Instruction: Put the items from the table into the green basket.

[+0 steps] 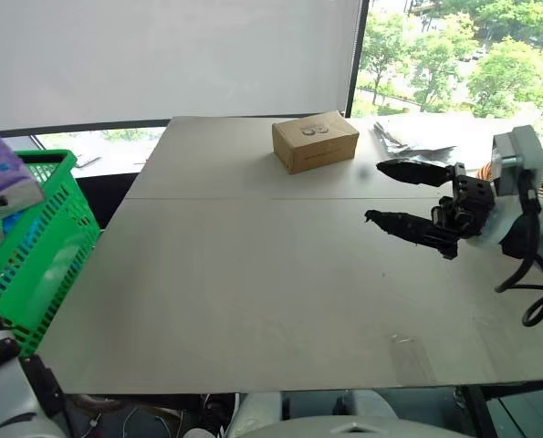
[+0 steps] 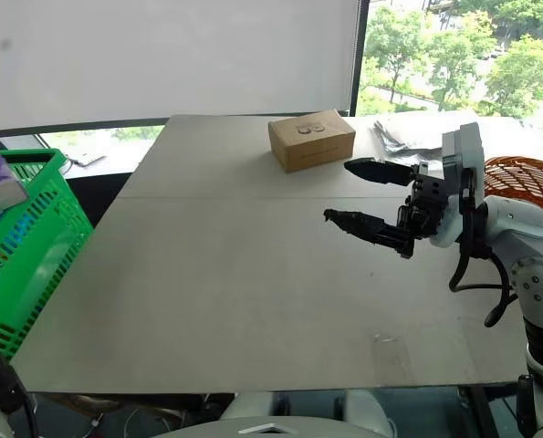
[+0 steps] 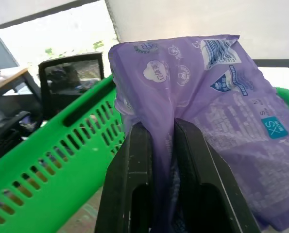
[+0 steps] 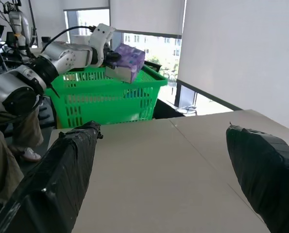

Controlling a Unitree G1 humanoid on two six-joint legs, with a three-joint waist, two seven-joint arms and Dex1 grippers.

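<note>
**Inspector:** Status of the transfer?

**Assistant:** Partway, by my reading. The left end effector [image 4: 111, 57] is clenched on the purple-and-white tissue pack [image 3: 197, 116], pinching a fold of its wrapper between both fingers [image 3: 132, 184]. The pack hangs in the air at the rim of the green basket [image 4: 110, 97], not yet let go.

**Inspector:** Contents of the basket?

**Assistant:** Cannot be judged; its inside is hidden in every view. A patch of blue shows through the slots in the head view, too unclear to name.

**Inspector:** What is left on the counter?

**Assistant:** The counter [image 1: 253, 283] carries a brown cardboard box [image 1: 315, 140] near its far edge, with some crumpled silvery wrapping [image 1: 417, 139] just beyond it to the right. No drink can is visible on the surface. A round orange wicker basket [image 2: 527, 178] sits at the right edge.

**Inspector:** Right side?

**Assistant:** The right end effector [image 1: 408, 196] is released, fingers spread wide, empty, hovering above the counter near the box.

**Inspector:** Attitude of the pack?

**Assistant:** Its long axis runs roughly level, tilted slightly, lying across the basket rim, one broad face up. The free end points away from the gripping fingers, out over the basket.
</note>
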